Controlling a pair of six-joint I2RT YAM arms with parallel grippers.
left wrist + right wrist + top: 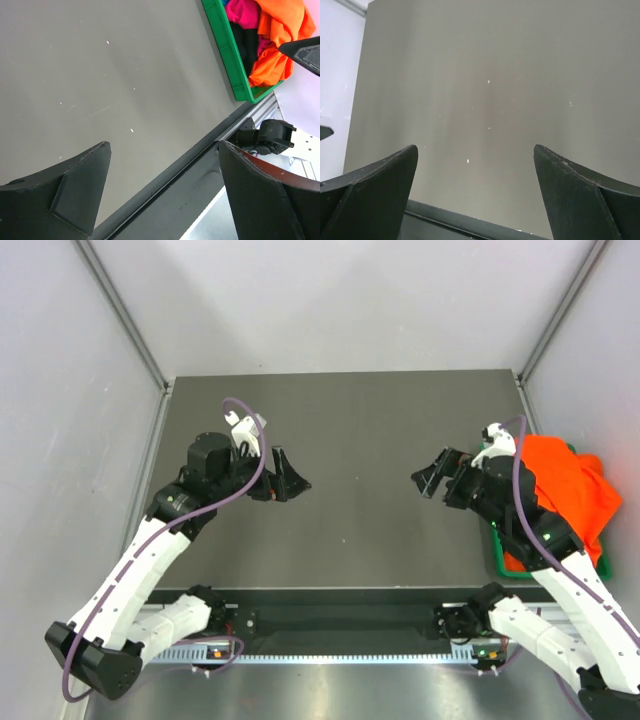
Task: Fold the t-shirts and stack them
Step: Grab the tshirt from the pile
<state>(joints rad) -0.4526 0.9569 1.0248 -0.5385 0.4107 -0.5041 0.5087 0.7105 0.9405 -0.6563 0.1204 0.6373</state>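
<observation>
The orange t-shirt (565, 485) lies bunched on top of the green bin (498, 562) at the table's right edge, behind my right arm. In the left wrist view the orange shirt (280, 30) sits in the bin (227, 52) over a magenta-red shirt (243, 12). A bit of a blue shirt shows. My left gripper (295, 480) is open and empty over the left middle of the table. My right gripper (428, 480) is open and empty, left of the bin, facing the left gripper. Both wrist views show wide-apart jaws over bare table.
The dark grey table (350, 440) lies between white walls. A metal rail (340, 652) runs along the near edge by the arm bases. The right arm's base motor (265, 137) shows in the left wrist view.
</observation>
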